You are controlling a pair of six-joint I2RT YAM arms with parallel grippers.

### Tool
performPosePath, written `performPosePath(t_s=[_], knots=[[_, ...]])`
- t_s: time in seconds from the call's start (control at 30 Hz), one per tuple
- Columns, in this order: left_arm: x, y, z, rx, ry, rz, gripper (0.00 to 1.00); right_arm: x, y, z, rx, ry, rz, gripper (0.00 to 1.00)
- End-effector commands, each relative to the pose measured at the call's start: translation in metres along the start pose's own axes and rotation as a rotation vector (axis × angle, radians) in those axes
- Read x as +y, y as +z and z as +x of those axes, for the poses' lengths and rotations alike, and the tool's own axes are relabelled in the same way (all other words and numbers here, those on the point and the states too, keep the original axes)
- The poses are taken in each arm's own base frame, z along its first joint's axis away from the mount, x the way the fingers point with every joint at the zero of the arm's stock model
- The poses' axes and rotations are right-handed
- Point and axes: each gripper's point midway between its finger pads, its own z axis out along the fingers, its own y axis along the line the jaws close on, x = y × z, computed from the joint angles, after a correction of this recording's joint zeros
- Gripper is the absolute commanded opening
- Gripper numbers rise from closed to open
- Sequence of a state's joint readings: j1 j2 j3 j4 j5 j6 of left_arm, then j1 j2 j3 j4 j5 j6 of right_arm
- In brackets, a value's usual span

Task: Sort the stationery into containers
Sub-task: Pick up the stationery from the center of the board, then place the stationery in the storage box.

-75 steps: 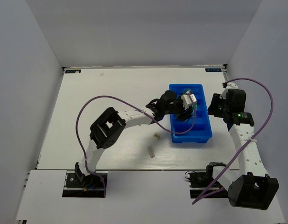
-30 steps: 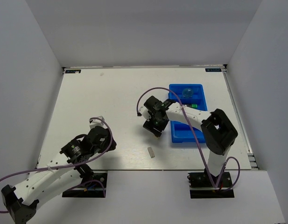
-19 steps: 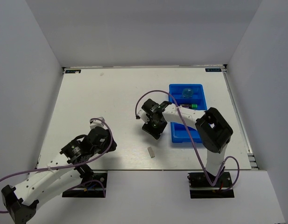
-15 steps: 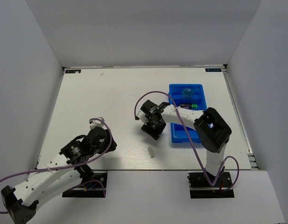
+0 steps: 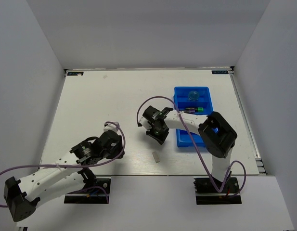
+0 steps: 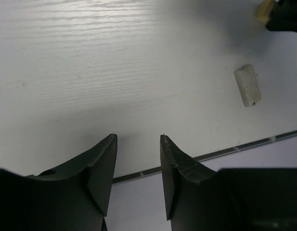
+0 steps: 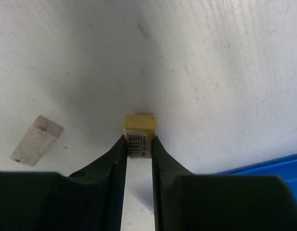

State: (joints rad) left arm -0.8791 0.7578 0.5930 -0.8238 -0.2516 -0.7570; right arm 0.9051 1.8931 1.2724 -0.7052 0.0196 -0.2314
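My right gripper (image 7: pixel 139 142) is shut on a small beige eraser (image 7: pixel 139 122) with a barcode sleeve, its tip low at the white table. In the top view this gripper (image 5: pixel 158 136) is just left of the blue tray (image 5: pixel 189 140). The tray holds a blue round piece (image 5: pixel 193 95) and a marker with a green end (image 5: pixel 194 109). A grey eraser (image 5: pixel 156 157) lies loose near the front edge and shows in both wrist views (image 6: pixel 247 85) (image 7: pixel 36 140). My left gripper (image 6: pixel 138 139) is open and empty, left of that eraser (image 5: pixel 120 150).
The table's front edge (image 6: pixel 235 149) runs just ahead of the left fingers. A corner of the blue tray (image 7: pixel 271 166) shows at the right of the right wrist view. Purple cables loop over both arms. White walls enclose the table.
My left arm has swung left, away from the blue tray. My right gripper has moved far left past the tray and down, and is now shut on the beige eraser.
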Motion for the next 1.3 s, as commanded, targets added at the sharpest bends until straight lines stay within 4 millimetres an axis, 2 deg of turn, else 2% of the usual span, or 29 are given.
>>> performPosePath(t_s=[0.0,0.03,0.1,0.13,0.17,0.2,0.23,0.27,0.37,0.43,0.47,0.5,0.53,0.57,0.63,0.7,0.73,0.8,0.9,1.07,1.1,1.17,1.23,1.27], knots=[[-0.036,-0.007,-0.015,-0.044,0.097,0.132,0.51,0.008,-0.033,-0.015,-0.080,-0.024,-0.045,0.00],[-0.039,-0.003,-0.015,-0.028,0.134,0.128,0.46,0.011,-0.055,-0.024,-0.142,-0.034,-0.051,0.00],[-0.056,-0.006,-0.015,-0.026,0.170,0.183,0.35,0.008,-0.080,-0.029,-0.170,-0.047,-0.032,0.00],[-0.060,0.000,-0.013,0.003,0.190,0.167,0.22,0.003,-0.111,-0.040,-0.246,-0.051,-0.002,0.00],[-0.065,0.001,-0.011,0.011,0.201,0.173,0.18,0.001,-0.120,-0.037,-0.243,-0.067,0.009,0.00],[-0.069,0.003,-0.012,0.023,0.205,0.173,0.18,-0.002,-0.135,-0.036,-0.266,-0.111,0.028,0.00],[-0.075,0.005,-0.014,0.018,0.194,0.183,0.17,-0.001,-0.142,-0.027,-0.243,-0.144,0.028,0.00],[-0.079,0.011,-0.013,0.027,0.182,0.178,0.17,-0.007,-0.162,-0.024,-0.282,-0.183,0.068,0.00],[-0.087,0.024,-0.009,0.029,0.133,0.189,0.22,-0.037,-0.181,0.004,-0.244,-0.250,0.232,0.00],[-0.095,0.028,-0.011,0.022,0.096,0.204,0.28,-0.048,-0.181,0.026,-0.189,-0.262,0.267,0.00],[-0.095,0.035,-0.005,0.049,0.053,0.176,0.32,-0.052,-0.188,0.040,-0.182,-0.261,0.295,0.00],[-0.097,0.044,-0.005,0.050,0.020,0.153,0.33,-0.059,-0.190,0.055,-0.164,-0.250,0.318,0.00],[-0.095,0.044,-0.007,0.041,0.019,0.143,0.33,-0.060,-0.183,0.065,-0.122,-0.255,0.325,0.00],[-0.098,0.048,-0.008,0.038,-0.040,0.116,0.38,-0.065,-0.186,0.071,-0.125,-0.242,0.341,0.00],[-0.106,0.054,-0.009,0.040,-0.054,0.108,0.41,-0.071,-0.177,0.091,-0.073,-0.238,0.349,0.00],[-0.125,0.060,-0.011,0.053,-0.088,0.111,0.42,-0.080,-0.178,0.099,-0.073,-0.233,0.367,0.00],[-0.127,0.062,-0.009,0.066,-0.120,0.102,0.42,-0.079,-0.171,0.104,-0.059,-0.239,0.353,0.00],[-0.146,0.066,-0.015,0.080,-0.146,0.105,0.43,-0.084,-0.160,0.112,-0.051,-0.234,0.340,0.00],[-0.160,0.070,-0.011,0.100,-0.145,0.119,0.45,-0.089,-0.148,0.115,-0.057,-0.263,0.306,0.00],[-0.166,0.073,-0.007,0.109,-0.156,0.113,0.49,-0.093,-0.132,0.118,-0.059,-0.291,0.235,0.00],[-0.167,0.073,-0.006,0.110,-0.159,0.113,0.49,-0.092,-0.130,0.118,-0.065,-0.290,0.218,0.07],[-0.162,0.076,-0.001,0.121,-0.176,0.096,0.50,-0.094,-0.125,0.120,-0.061,-0.271,0.190,0.31],[-0.163,0.078,0.001,0.125,-0.203,0.098,0.51,-0.095,-0.122,0.119,-0.067,-0.255,0.163,0.43],[-0.161,0.079,0.004,0.130,-0.206,0.097,0.51,-0.095,-0.120,0.119,-0.066,-0.247,0.158,0.45]])
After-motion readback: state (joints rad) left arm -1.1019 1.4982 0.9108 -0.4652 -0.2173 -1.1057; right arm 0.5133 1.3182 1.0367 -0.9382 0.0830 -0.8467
